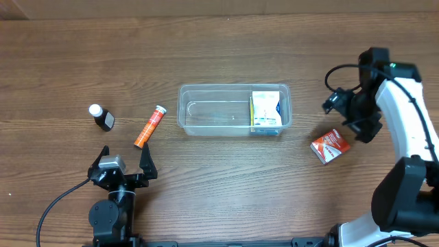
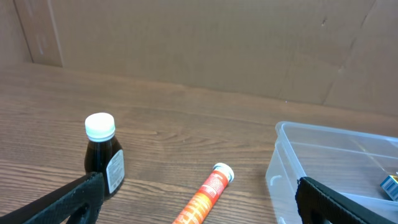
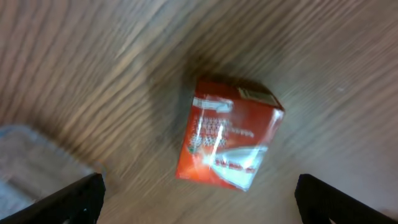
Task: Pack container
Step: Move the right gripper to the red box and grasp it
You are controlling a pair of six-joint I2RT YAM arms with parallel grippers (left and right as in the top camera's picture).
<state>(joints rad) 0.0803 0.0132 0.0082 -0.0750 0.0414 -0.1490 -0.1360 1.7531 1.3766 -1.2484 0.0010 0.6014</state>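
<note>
One container [image 1: 212,113], two boxes [image 1: 265,110] [image 1: 330,146], one bottle [image 1: 103,118], one tube [image 1: 149,126]; left gripper [image 1: 124,149], right gripper [image 3: 199,183] both spread-fingered.

On my overhead feed a dark bottle [image 1: 103,118] with a white cap stands upright at the left of the wooden table [image 1: 219,41]. Just right of it lies an orange tube [image 1: 149,126] — its white cap points toward the far edge, and the two don't touch. Well over to the right a red box [image 1: 330,146] lies askew on the wood; its white print is too blurred for me to read. A white box [image 1: 265,110] with blue and yellow print sits between tube and red box. Behind the table I see a brown cardboard wall [image 2: 199,43].
</note>
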